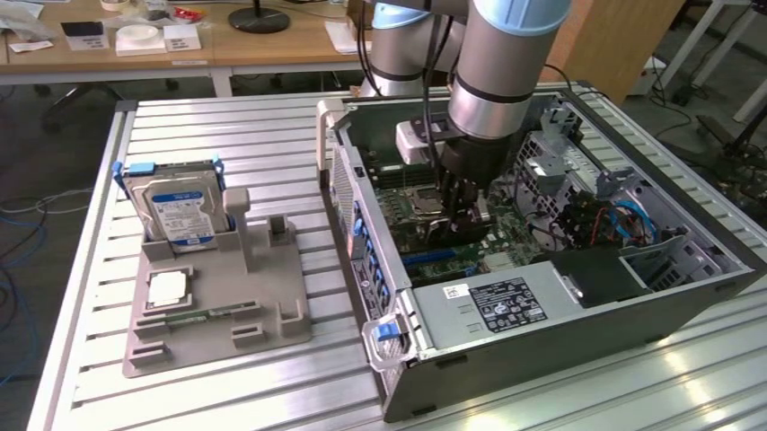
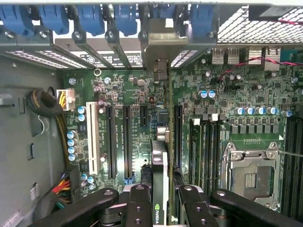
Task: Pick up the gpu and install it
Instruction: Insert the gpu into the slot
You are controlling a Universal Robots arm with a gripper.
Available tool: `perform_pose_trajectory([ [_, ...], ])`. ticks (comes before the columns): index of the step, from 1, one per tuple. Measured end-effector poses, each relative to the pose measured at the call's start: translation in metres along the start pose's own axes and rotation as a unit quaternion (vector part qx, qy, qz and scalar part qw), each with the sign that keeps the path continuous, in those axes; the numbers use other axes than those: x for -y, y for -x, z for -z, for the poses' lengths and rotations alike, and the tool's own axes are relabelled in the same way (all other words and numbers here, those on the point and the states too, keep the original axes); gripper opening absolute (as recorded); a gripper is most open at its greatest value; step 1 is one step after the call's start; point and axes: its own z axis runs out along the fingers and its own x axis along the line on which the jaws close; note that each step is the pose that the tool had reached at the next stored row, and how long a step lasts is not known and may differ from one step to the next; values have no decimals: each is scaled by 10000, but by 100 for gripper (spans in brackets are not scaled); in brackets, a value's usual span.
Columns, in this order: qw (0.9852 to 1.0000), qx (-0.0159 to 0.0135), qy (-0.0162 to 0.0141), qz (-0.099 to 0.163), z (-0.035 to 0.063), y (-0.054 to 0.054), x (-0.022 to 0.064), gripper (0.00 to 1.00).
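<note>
Your gripper [image 2: 160, 198] is clamping the gpu [image 2: 159, 165] edge-up above the motherboard [image 2: 118, 94] inside the computer case [image 1: 563, 314]; a green eye logo is showing on the card's edge

Looks like a robotics lab or workshop: slotted aluminium surface [image 1: 240, 126] carrying an opened computer case [image 1: 576, 296] and grey parts fixture [image 1: 215, 305], wooden desks [image 1: 180, 45] toward 11 o'clock, cables [image 1: 18, 215] on the floor.
</note>
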Motion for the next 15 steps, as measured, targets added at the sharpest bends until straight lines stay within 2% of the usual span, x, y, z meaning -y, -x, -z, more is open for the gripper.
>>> perform_pose_trajectory([
  [10,10000,1,-1,0,-1,-1,-42,27],
  [15,10000,1,-26,1,-40,-2,-59,27],
])
